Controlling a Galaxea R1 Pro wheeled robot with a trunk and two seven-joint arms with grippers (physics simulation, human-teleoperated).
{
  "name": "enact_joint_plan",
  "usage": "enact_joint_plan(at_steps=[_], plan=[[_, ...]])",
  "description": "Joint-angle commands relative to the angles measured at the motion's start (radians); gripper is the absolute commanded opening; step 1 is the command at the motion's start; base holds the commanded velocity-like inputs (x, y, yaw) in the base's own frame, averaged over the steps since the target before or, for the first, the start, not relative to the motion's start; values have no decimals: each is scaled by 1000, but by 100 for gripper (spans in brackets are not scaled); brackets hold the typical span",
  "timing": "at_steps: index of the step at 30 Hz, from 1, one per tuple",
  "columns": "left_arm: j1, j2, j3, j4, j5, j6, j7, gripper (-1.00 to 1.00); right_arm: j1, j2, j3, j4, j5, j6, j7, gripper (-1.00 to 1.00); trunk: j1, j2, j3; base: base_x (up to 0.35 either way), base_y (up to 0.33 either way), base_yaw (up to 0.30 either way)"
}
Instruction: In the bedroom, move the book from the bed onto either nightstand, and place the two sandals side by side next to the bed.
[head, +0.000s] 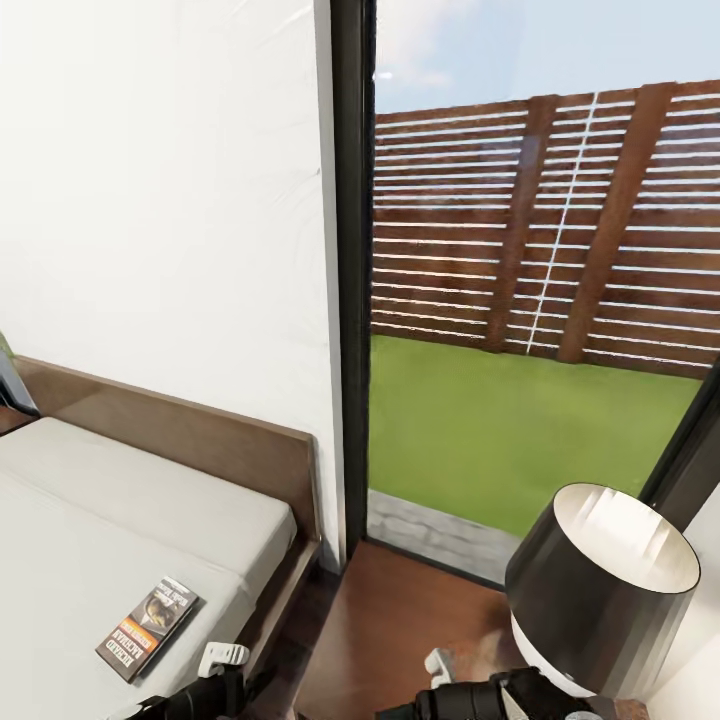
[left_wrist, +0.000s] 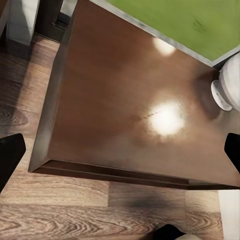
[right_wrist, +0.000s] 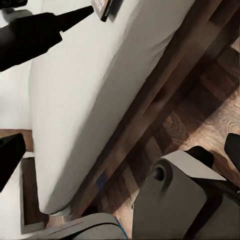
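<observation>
The book (head: 147, 628) lies flat on the off-white mattress of the bed (head: 130, 520), close to its near right edge; in the right wrist view the book (right_wrist: 106, 7) shows at the mattress edge. The nightstand (head: 400, 620) stands right of the bed, its glossy brown top (left_wrist: 125, 100) bare under my left gripper (left_wrist: 120, 155), which is open and hangs above it. My right gripper (right_wrist: 120, 150) is open over the floor beside the bed frame (right_wrist: 165, 85). The sandals are out of view.
A lamp with a black shade (head: 600, 585) stands on the nightstand's right side, its white base (left_wrist: 227, 85) near the top's corner. A tall dark-framed window (head: 350, 280) behind shows grass and a slatted fence. Wood-plank floor (left_wrist: 60, 210) runs between bed and nightstand.
</observation>
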Motion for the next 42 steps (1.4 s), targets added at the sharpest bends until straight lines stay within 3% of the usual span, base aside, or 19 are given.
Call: enact_joint_plan(at_steps=[1,3,4,7,8,12,16,22,27,38,40,42], plan=[[-1,0,4,1,-4,-4,-3,100,-1,2,-8,-9,-7,39,24,100,0,-1,-1,0,0,0],[-1,0,3,1,-4,-4,-4,100,-1,2,-9,-45,-65,79,65,100,0,-1,-1,0,0,0],[-1,0,3,1,-4,-4,-4,100,-1,3,-8,-74,-139,135,106,100,0,-1,-1,0,0,0],[-1,1,4,1,-3,-4,-6,100,-1,3,-8,-113,-192,236,140,100,0,-1,-1,0,0,0],[-1,2,4,1,-2,-4,-8,100,-1,6,-8,-168,-212,307,182,100,0,-1,-1,0,0,0],[-1,2,5,1,-2,-5,-8,100,-2,10,-8,-209,-222,361,244,100,0,-1,-1,0,0,0],[-1,2,6,1,-1,-6,-9,100,-2,12,-7,-218,-223,400,261,100,0,-1,-1,0,0,0],[-1,2,11,0,7,-6,-9,100,-3,53,-4,-220,-226,413,270,100,0,-1,-1,0,0,0],[-1,2,31,-1,70,-6,-12,100,-3,76,1,-221,-227,414,371,100,0,-1,-1,0,0,0],[-1,6,36,-2,90,-5,-108,100,-3,92,0,-220,-225,404,387,100,0,-1,-1,0,0,0],[-1,17,37,-2,92,-5,-132,100,-3,92,0,-220,-225,403,386,100,0,-1,-1,0,0,0],[-1,49,43,-2,96,-3,-189,100,-3,93,0,-220,-225,402,386,100,0,-1,-1,0,0,0]])
